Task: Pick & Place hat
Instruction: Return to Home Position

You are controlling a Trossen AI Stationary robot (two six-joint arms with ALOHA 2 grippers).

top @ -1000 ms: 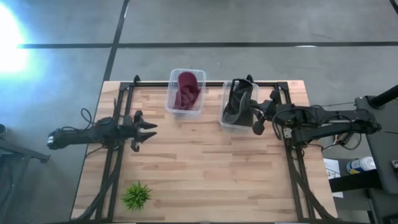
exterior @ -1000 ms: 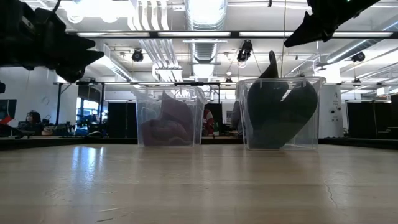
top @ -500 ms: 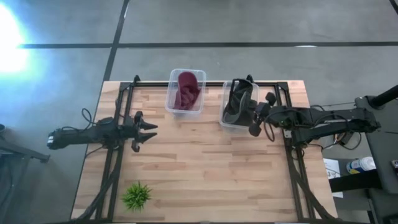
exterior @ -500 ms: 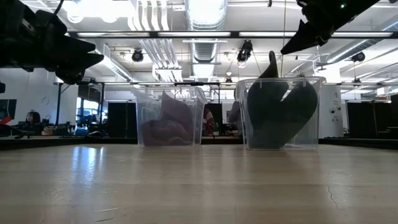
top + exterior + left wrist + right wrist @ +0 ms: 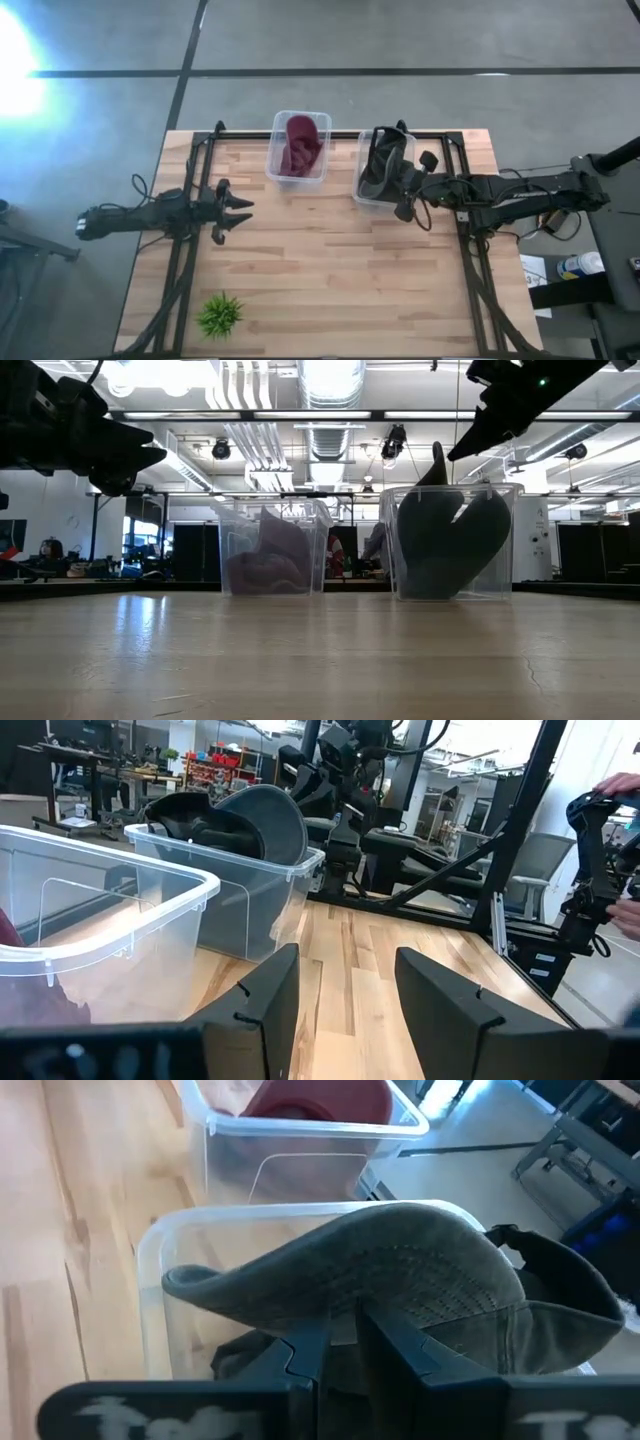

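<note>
A dark grey cap (image 5: 378,165) lies crumpled inside the right clear bin (image 5: 361,192), its peak sticking up above the rim (image 5: 437,458). A red hat (image 5: 300,145) fills the left clear bin (image 5: 273,160). My right gripper (image 5: 400,188) hovers at the grey cap's bin on the side toward the table's right edge. It is above the rim and slants down at the cap (image 5: 400,1270), its fingers (image 5: 310,1352) shut to a thin slit. My left gripper (image 5: 243,211) waits open above the table's left part.
A small green plant (image 5: 220,315) stands near the table's near left corner. Black frame rails (image 5: 468,270) run along both sides of the table. The two bins stand side by side at the far edge, and bare wood (image 5: 330,270) spreads before them.
My right gripper has shifted slightly toward the table's left, over the right side of the grey cap's bin, and has come down slightly toward the cap. The hats and bins have stayed in place.
</note>
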